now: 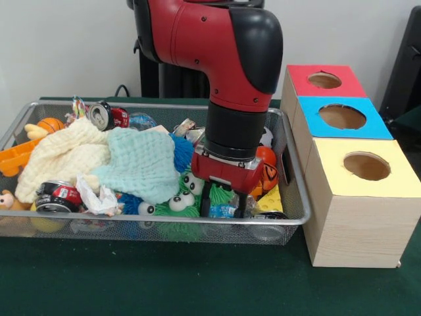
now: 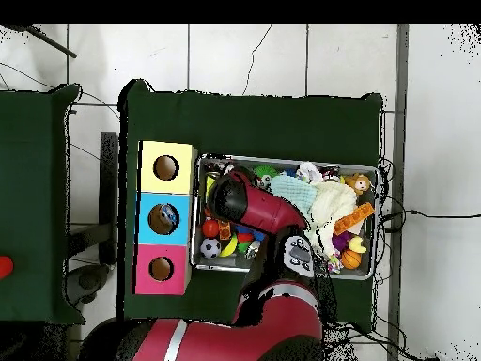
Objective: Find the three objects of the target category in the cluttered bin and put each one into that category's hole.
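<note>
My gripper is lowered into the near right part of the wire bin. It is open, and its black fingers straddle a crushed clear bottle with a blue label, beside a green fuzzy toy with eyes. Three boxes with holes stand right of the bin: red, blue and yellow. Soda cans lie at the bin's back and front left. In the overhead view the arm hides the gripper.
A mint cloth and a cream cloth cover the bin's middle and left. An orange ball touches the arm's right side. A small basketball and an orange plastic piece lie far left. A soccer ball shows from overhead.
</note>
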Robot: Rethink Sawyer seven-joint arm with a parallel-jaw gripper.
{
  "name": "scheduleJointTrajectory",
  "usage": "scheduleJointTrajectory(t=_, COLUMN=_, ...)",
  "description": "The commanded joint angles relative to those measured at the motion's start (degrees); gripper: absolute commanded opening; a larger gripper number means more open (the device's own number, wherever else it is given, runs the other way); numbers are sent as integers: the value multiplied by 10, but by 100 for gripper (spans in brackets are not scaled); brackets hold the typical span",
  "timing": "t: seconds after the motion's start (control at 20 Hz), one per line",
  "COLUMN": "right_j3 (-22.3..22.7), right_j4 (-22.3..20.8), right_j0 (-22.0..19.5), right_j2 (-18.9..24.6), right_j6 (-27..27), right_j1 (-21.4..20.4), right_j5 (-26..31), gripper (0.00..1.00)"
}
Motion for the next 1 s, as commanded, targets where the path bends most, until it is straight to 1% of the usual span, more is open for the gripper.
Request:
scheduleJointTrajectory(t=0.05, right_j3=9, right_j4=-13, right_j0=-11, right_j2=55, right_j6=101, right_j1=38, right_j5=-60, gripper=100)
scheduleJointTrajectory(t=0.1, right_j3=9, right_j4=-14, right_j0=-11, right_j2=56, right_j6=100, right_j1=38, right_j5=-60, gripper=100)
scheduleJointTrajectory(t=0.15, right_j3=8, right_j4=-16, right_j0=-11, right_j2=55, right_j6=97, right_j1=38, right_j5=-60, gripper=0)
scheduleJointTrajectory(t=0.7, right_j3=10, right_j4=-15, right_j0=-13, right_j2=56, right_j6=92, right_j1=35, right_j5=-58, gripper=0)
scheduleJointTrajectory(t=0.9, right_j3=14, right_j4=-11, right_j0=-9, right_j2=52, right_j6=92, right_j1=25, right_j5=-44, gripper=0)
scheduleJointTrajectory(t=1.0, right_j3=20, right_j4=-7, right_j0=-5, right_j2=48, right_j6=91, right_j1=12, right_j5=-26, gripper=0)
